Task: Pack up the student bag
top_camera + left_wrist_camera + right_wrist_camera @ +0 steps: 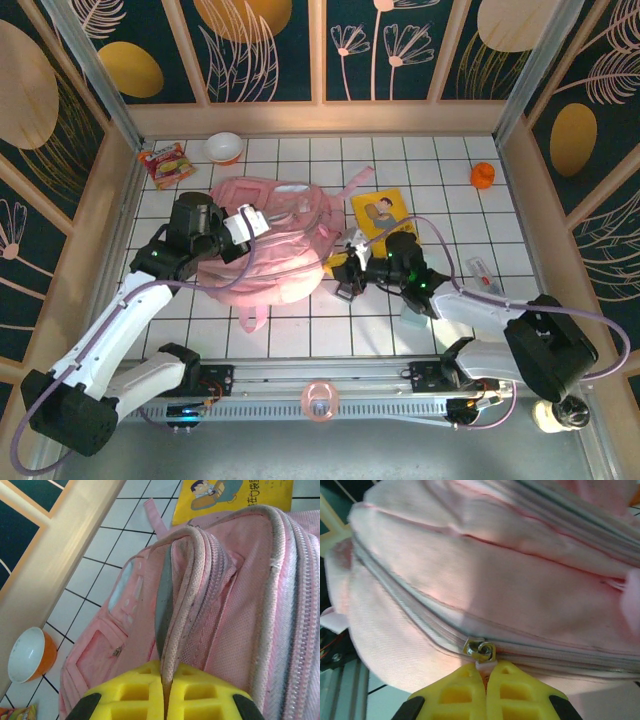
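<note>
Zip time: the student bag (pixel 265 245) lies mid-bench (pixel 300 330) between our arms, with both tools clamped on it.

Our left tool (pixel 165 700) is clenched on the pink corded edge of a bag pocket, beside its zip. Our right tool (pixel 485 680) is pinched shut on the little pull tab (pixel 481 664) under the metal zip slider (pixel 479 649). We reckon the step is opening the zip so the yellow book (pixel 385 215) just beside the bag can go in. The trick is to pull the tab straight along the zip track, not up or away from it. The left side should hold the fabric taut so the soft panel doesn't bunch under the slider. Go slow, since that tab grip looks shallow and could slip.
</note>
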Robot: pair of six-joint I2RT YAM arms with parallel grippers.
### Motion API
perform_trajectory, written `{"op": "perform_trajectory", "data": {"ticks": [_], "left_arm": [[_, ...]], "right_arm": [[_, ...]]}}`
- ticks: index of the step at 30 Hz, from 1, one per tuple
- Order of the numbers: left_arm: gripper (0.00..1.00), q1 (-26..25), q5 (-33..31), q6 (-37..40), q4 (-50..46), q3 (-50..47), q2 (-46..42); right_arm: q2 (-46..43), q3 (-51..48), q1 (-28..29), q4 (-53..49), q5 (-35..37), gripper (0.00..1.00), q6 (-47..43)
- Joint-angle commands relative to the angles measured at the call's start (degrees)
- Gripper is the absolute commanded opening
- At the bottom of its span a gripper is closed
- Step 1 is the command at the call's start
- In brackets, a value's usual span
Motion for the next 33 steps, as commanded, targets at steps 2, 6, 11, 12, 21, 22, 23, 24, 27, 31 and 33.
{"op": "perform_trajectory", "data": {"ticks": [2,6,11,12,21,22,23,24,27,31,33], "left_arm": [[0.0,0.46,-0.22,-2.31,7.25,-0.54,-0.23],[0.0,0.47,3.59,-3.15,7.72,-0.85,-1.11],[0.0,0.5,7.45,-6.56,11.58,-1.41,-3.0],[0.0,0.55,7.93,-7.16,11.99,-1.41,-3.09],[0.0,0.48,6.39,-7.56,12.81,-1.42,-2.12],[0.0,0.47,6.03,-7.55,12.81,-1.41,-2.04],[0.0,0.46,5.66,-7.63,12.93,-1.54,-2.03],[0.0,0.47,5.26,-7.83,13.18,-1.71,-2.03],[0.0,0.49,4.47,-8.51,13.69,-2.34,-2.45],[0.0,0.51,4.97,-8.69,13.86,-3.22,-3.24],[0.0,0.46,6.02,-8.69,13.95,-3.49,-3.52]], "right_arm": [[-1.61,1.76,5.4,-1.76,0.45,0.0,3.82],[-0.07,1.66,5.79,0.96,0.85,0.04,7.17],[3.14,2.65,5.79,1.54,-1.69,0.23,9.61],[3.34,2.73,5.74,1.84,-2.17,0.27,10.09],[-0.69,-0.05,5.7,2.95,-0.2,0.09,11.97],[-1.16,-0.18,5.7,2.99,0.45,0.05,12.12],[-1.48,-0.1,5.69,2.79,1.4,0.01,12.36],[-1.68,-0.07,5.75,2.67,2.12,0.0,12.61],[-1.54,0.53,5.7,2.24,4.55,0.0,13.46],[-0.56,1.23,5.71,2.2,5.85,0.0,13.93],[0.37,1.64,5.61,3.16,5.83,0.1,14.15]]}}
